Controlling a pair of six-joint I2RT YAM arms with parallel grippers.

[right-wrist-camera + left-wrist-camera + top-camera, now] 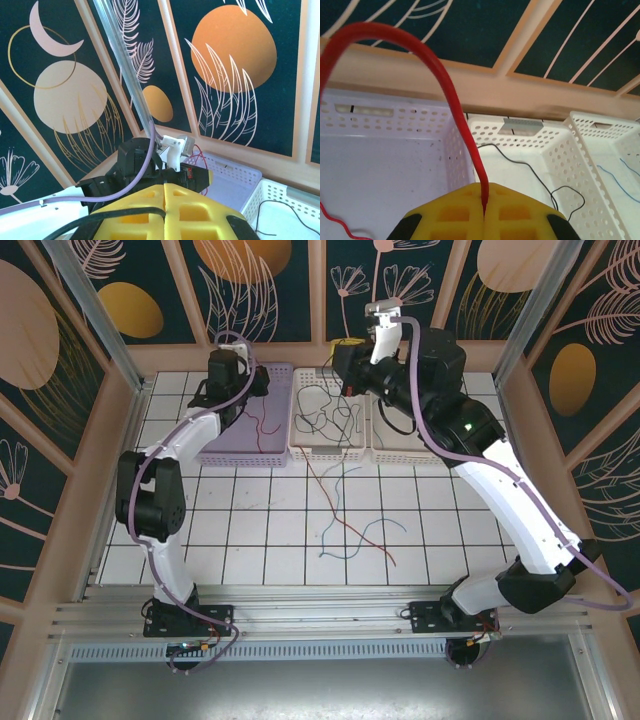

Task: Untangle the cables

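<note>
The left end effector (485, 207) pinches a red cable (447, 87) above the purple basket (225, 455). Dark cables (325, 410) lie knotted in the white basket (297, 445) beside the closed right end effector (166, 197). Red and blue strands (350, 530) cross on the surface (240, 540) in front of both. Most untangling looks undone.

You have bright, even light from overhead, with only soft, faint shadows on the white table (250, 540). In your wrist views the red cable (445, 85) and black cable (100, 222) blur near the lens; the white basket (555, 150) behind stays sharper.
</note>
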